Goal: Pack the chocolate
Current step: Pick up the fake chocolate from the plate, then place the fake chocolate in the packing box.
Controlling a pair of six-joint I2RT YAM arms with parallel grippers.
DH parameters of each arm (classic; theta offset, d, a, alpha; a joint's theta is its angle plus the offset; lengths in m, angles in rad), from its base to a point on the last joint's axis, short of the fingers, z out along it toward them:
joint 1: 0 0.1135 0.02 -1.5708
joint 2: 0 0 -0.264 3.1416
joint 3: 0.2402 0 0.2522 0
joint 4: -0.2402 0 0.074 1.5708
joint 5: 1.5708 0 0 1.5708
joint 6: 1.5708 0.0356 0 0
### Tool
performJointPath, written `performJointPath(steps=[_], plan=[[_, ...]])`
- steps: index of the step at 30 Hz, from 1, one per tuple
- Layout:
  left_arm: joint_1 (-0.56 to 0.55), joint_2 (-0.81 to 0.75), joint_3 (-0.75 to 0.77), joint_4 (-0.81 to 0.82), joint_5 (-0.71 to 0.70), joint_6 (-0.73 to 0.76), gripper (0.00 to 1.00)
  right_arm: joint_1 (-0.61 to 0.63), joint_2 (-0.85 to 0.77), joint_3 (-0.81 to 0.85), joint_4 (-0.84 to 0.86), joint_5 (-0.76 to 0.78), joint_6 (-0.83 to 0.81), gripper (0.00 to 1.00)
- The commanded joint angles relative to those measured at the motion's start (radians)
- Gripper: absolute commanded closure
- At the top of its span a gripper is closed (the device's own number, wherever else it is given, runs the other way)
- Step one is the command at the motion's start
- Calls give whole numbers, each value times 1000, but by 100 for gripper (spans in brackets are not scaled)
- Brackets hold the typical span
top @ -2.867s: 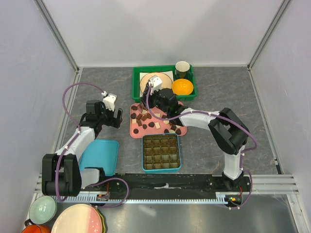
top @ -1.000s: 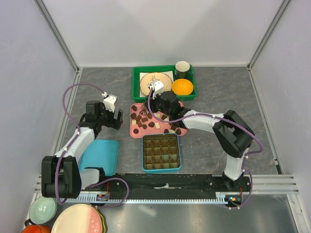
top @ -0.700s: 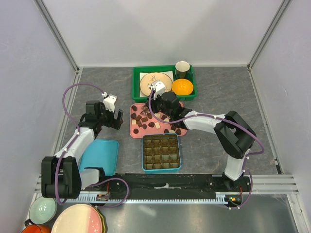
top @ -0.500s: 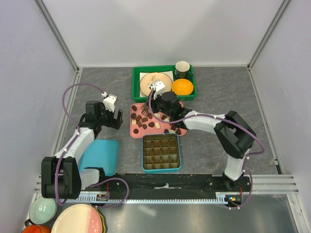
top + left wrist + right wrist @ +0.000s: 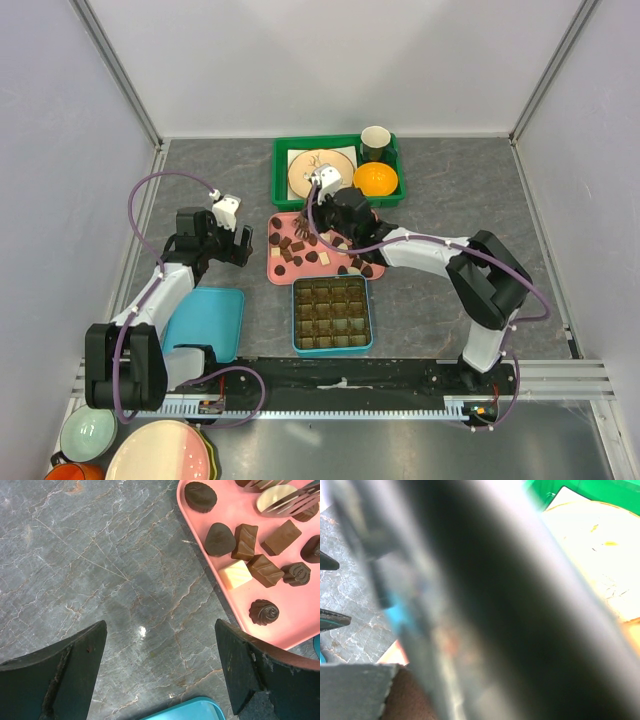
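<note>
Bordering the grey veined tabletop (image 5: pixel 450 190) stand pale walls (image 5: pixel 330 60).

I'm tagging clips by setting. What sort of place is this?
Probably a robot test cell: white walls on an aluminium frame enclose a grey table, with two arms bolted to a rail at its near edge.

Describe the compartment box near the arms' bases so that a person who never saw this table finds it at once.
On the grey table, find the pink tray of chocolates in the middle. Directly between it and the arms' bases lies the teal box. Unlike the plain teal tray to its left, its inside is a grid of small brown compartments.
</note>
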Motion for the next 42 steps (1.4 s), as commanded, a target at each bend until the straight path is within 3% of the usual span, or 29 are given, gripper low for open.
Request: performJointPath(steps=[1, 14, 22, 32, 42], plan=[[5, -30, -3, 11, 28, -18, 5, -2, -96, 22, -2, 3, -14, 83], [5, -25, -3, 8, 16, 0, 5, 29, -359, -64, -77, -106, 61, 83], [5, -27, -8, 8, 16, -5, 5, 157, -522, -212, -160, -65, 101, 83], [5, -35, -5, -10, 18, -1, 5, 202, -587, -308, -175, -22, 143, 82], [5, -45, -5, -24, 22, 8, 5, 204, -553, -317, -154, -31, 160, 65]])
